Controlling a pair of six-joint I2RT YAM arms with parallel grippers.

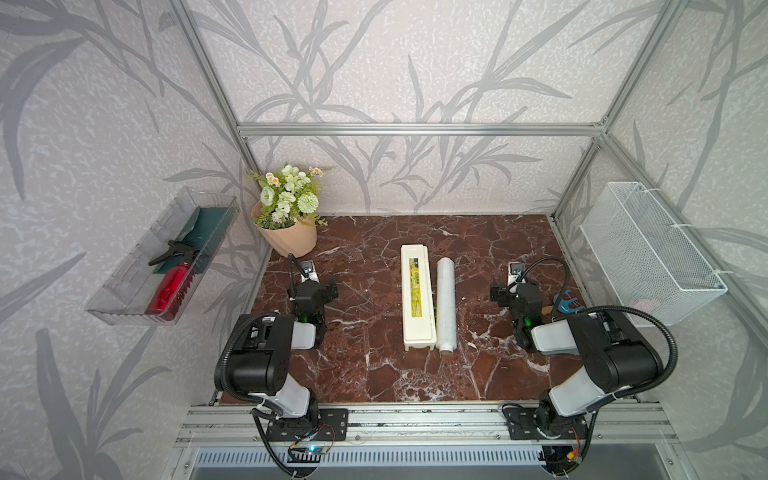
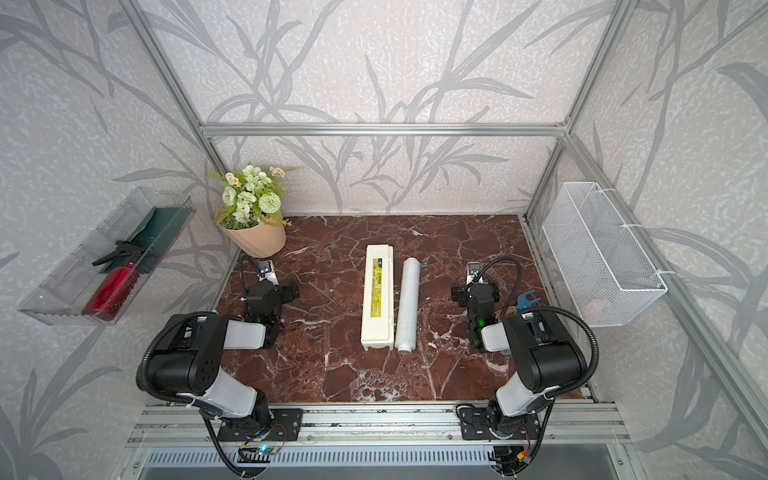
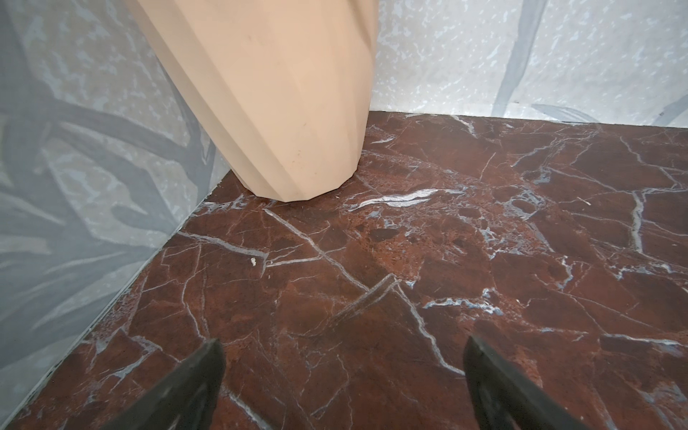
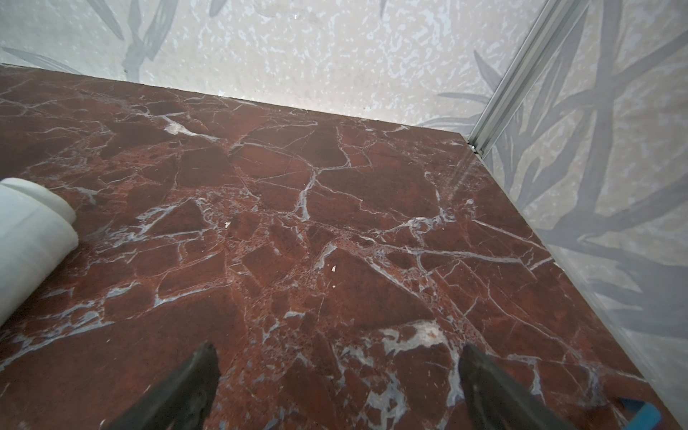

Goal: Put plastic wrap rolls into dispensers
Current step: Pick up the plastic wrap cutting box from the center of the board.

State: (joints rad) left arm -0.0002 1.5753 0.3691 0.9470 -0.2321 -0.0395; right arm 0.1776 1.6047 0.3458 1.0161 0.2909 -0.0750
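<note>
- The right end effector (image 4: 337, 387) hangs over the tabletop (image 4: 335, 223), its two dark fingers (image 4: 186, 391) spread wide with only bare red-brown marble between them.
- One end of the plastic wrap roll (image 4: 29, 238) lies on the marble at the picture's edge, apart from the fingers.
- A leaf-patterned wall (image 4: 298, 48) and an aluminium post (image 4: 517, 74) border the tabletop.
- A blue object (image 4: 640, 415) shows partly at a corner.

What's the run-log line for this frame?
stage: not started | cream-white plastic dispenser box: lid shut | whitish plastic wrap roll: lying loose beside box | left gripper: open, empty | right gripper: open, empty
</note>
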